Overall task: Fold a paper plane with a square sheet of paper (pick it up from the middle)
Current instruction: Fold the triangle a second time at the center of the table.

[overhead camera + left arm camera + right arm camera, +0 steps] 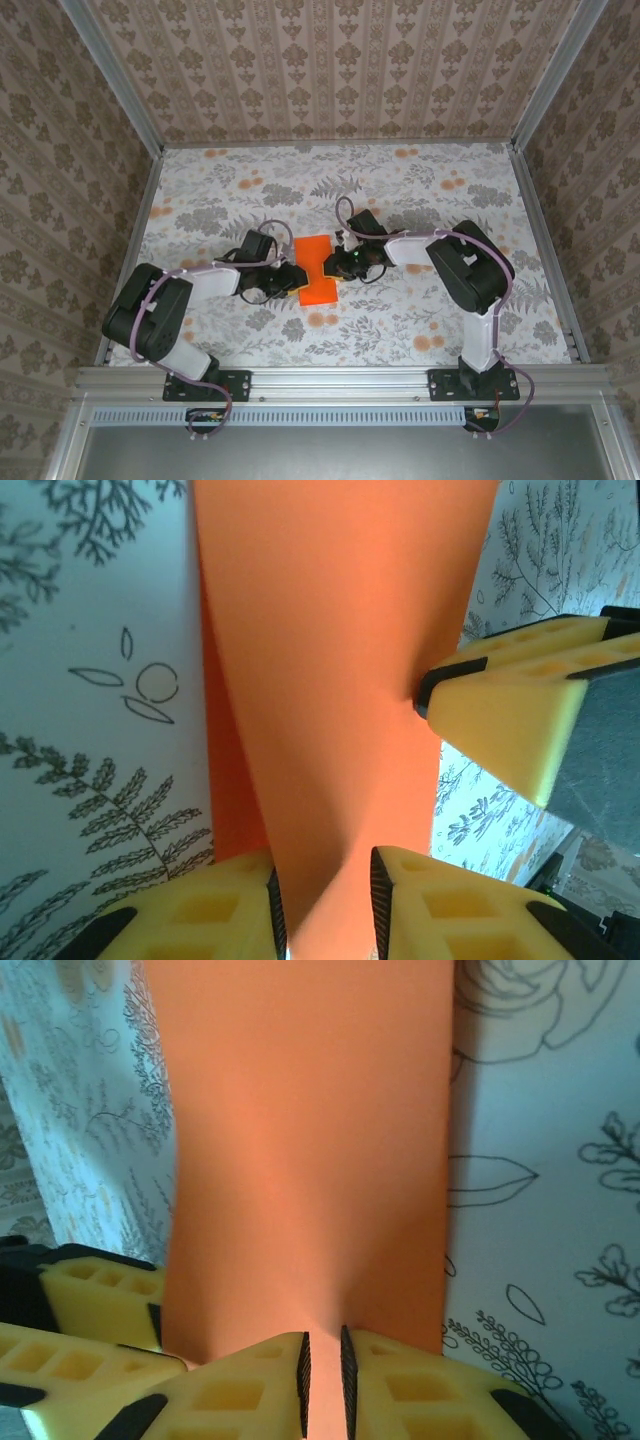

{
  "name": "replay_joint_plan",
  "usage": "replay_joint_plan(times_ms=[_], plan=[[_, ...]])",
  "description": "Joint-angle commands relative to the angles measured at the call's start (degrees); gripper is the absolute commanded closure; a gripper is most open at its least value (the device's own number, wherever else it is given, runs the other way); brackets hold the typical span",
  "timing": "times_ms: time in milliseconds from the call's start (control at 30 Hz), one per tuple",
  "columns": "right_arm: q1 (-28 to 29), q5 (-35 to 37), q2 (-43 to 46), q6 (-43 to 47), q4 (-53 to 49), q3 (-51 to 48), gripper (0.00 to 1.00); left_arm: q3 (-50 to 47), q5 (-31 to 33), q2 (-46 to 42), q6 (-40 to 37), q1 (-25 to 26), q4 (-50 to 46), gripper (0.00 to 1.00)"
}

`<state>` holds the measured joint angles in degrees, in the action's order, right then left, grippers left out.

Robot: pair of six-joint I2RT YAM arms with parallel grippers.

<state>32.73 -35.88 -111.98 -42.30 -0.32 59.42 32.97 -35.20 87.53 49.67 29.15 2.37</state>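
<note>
Mid-table, orange sheet (317,268) lengthwise near-to-far; right hand (323,1370) slightly open over it, left hand (325,905) ajar.

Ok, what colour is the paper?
The paper is plain bright orange, clearest from the right wrist.

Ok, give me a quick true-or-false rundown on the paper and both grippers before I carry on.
1. The orange sheet of paper lies between the left gripper and the right gripper. True.
2. The right gripper's jaws stand wide apart, clear of the paper. False: they are nearly closed, with the sheet showing in the gap between them.
3. The sheet is already a narrow pointed dart. False: from above it is a plain rectangle.
4. Paper runs between the left gripper's fingers. True.
5. The table carries a flower print. True.
</note>
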Motion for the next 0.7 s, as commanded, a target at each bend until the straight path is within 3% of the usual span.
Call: replay_joint_plan(times_ms=[0,167,433,500,667], plan=[[0.75,-0.41,-1.13,-0.89,-0.81,0.70,0.80,-2.47,-3.95,-1.52,2.55,-0.14,4.70,0.69],[0.76,1.59,-1.20,-0.85,-2.79,0.72,0.81,-4.75,-4.54,-3.01,4.73,0.47,6.87,0.71],[1.36,5.15,-1.56,0.31,-6.83,1.62,0.81,-4.63,-2.06,-5.71,4.35,1.00,2.66,0.92],[1.59,6.00,-1.70,0.88,-7.94,1.98,0.81,-4.66,-2.70,-5.84,5.13,0.96,4.09,0.89],[1.98,7.17,-2.27,1.61,-9.50,2.37,0.81,-4.50,-4.53,-7.20,7.10,1.17,7.78,0.67]])
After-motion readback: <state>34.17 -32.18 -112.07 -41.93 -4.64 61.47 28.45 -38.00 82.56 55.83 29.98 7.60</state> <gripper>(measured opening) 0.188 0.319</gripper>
